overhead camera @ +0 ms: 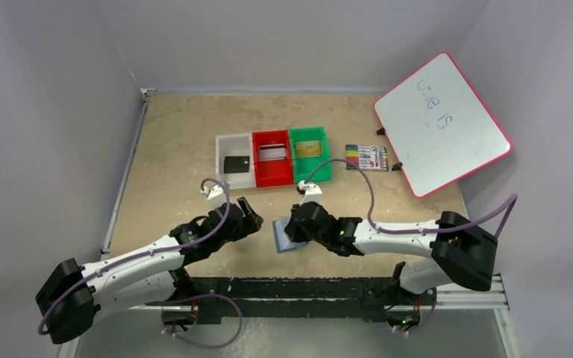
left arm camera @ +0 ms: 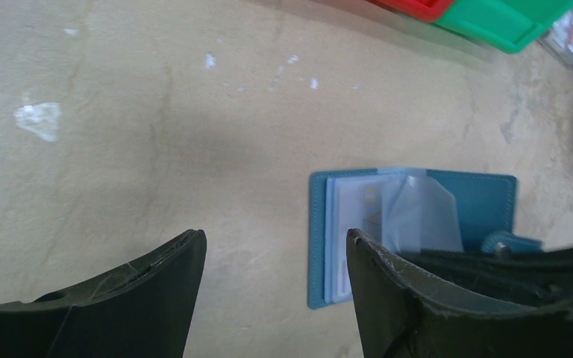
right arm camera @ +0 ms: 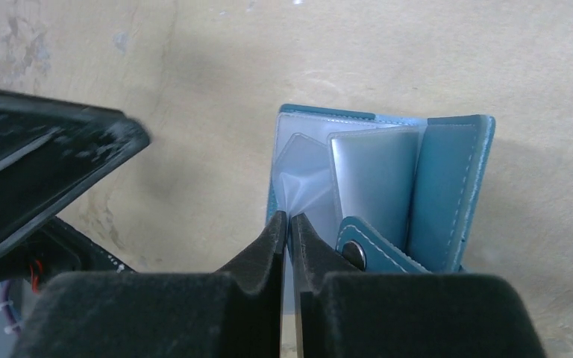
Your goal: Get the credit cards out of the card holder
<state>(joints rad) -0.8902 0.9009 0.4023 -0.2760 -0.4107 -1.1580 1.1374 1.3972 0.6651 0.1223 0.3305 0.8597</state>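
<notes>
Teal card holder [right arm camera: 448,186] open, three credit cards [overhead camera: 236,164] out at twelve o'clock; my right gripper [right arm camera: 289,220] pinches it, left gripper [left arm camera: 274,237] gapes.

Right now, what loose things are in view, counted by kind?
Bins: 3, the white plastic bin, red plastic bin, green plastic bin
Cards: 3, one a bin, the black flat card, silver-grey flat card, gold flat card
Wallets: 1, the teal folding card holder
Marker packs: 1, the flat pack of coloured markers
Boards: 1, the red-framed whiteboard
Total: 9
</notes>
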